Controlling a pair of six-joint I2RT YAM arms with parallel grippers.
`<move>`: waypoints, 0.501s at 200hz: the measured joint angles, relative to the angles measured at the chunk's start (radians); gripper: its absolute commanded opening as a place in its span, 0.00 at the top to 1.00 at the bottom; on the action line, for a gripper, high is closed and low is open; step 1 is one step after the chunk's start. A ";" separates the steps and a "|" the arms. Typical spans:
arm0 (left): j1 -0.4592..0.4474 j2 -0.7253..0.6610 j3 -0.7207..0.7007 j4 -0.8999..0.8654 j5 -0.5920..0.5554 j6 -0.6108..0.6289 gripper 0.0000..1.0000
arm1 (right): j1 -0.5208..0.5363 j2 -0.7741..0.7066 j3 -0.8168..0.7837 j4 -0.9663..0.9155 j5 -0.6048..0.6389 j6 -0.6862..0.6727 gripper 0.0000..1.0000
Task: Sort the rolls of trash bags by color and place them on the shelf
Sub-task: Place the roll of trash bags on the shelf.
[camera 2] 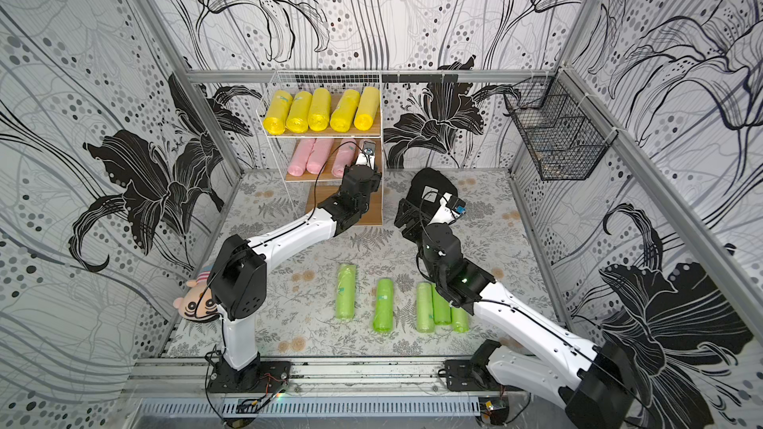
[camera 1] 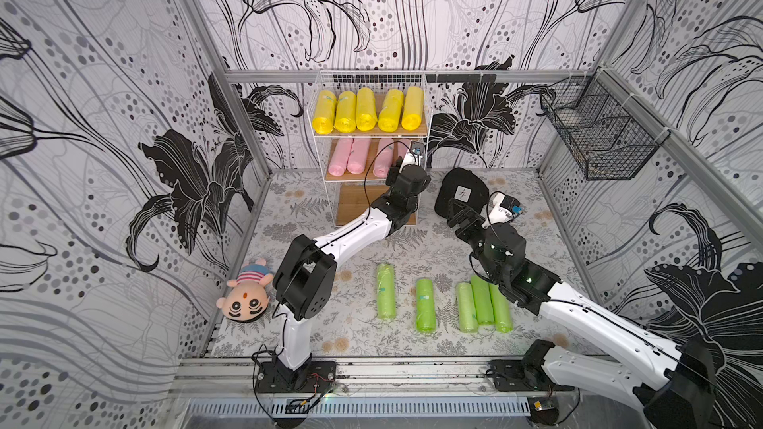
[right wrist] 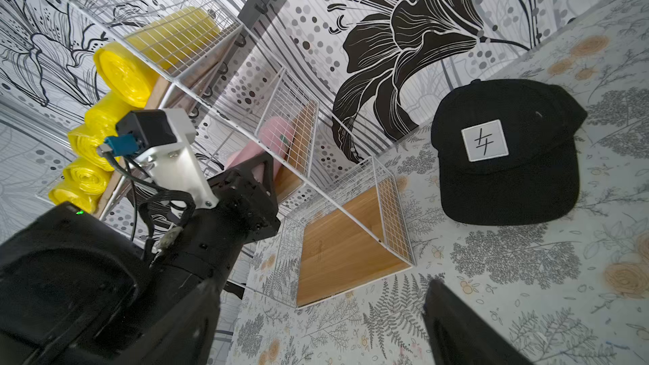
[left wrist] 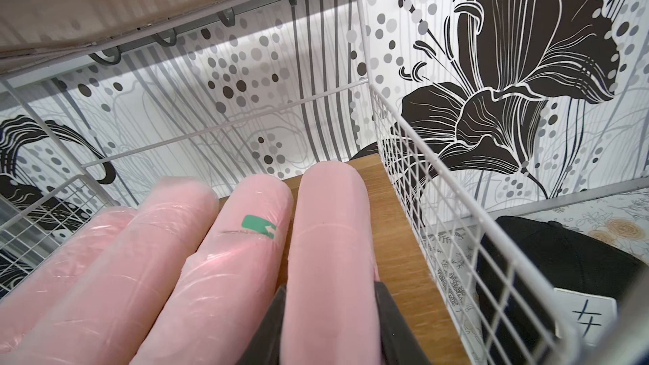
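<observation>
One cap (camera 1: 459,191) beside shelf (camera 1: 351,205), doll (camera 1: 244,303) apart

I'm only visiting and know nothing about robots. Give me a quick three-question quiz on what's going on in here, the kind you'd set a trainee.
1. Which rolls fill the top board of the shelf? A pink, B yellow, C green.
2. True or false: the green rolls already lie on the shelf.
3. What do the left arm's jaws grip?

Key
1. B: five yellow rolls lie there side by side.
2. False: all five lie on the table.
3. A pink roll, at the shelf's middle tier.
</observation>
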 measured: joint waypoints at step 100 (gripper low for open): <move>0.029 0.050 0.050 -0.005 0.008 0.001 0.46 | -0.003 -0.002 0.000 -0.020 -0.007 0.002 0.06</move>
